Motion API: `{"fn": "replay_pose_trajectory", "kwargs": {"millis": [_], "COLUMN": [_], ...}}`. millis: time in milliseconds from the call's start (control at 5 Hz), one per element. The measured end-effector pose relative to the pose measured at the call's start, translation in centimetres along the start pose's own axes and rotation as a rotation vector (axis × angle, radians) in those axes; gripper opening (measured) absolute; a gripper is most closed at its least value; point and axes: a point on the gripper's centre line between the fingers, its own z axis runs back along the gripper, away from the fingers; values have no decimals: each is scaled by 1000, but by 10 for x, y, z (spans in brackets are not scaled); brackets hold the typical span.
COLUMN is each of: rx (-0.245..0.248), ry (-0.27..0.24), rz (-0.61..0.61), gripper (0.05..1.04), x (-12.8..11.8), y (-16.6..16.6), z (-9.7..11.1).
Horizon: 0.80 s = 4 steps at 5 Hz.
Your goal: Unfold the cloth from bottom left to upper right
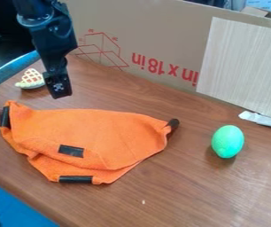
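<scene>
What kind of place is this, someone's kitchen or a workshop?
Probably a robot test bench or lab rather than either: a black robot arm hangs over a wooden table, a cardboard box stands behind like a backdrop, and an orange cloth bears black strips.

1 black arm (pixel 50 37), blocky segments, small pale marking (pixel 58 87) on the black pincer (pixel 61 95).
</scene>
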Motion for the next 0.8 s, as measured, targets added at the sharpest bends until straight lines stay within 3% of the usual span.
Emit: {"fn": "replay_pose_trajectory", "kwargs": {"millis": [200,400,600,800], "rx": [-26,-70,-60,-78], "ry": [8,-24,-12,-42], "rz": [2,-36,-94,-133], "gripper": [1001,1001,1001,1001], "x": [-1,0,-1,0], "y": [-4,-18,-33,-41], "z": [-7,-27,-44,-52]}}
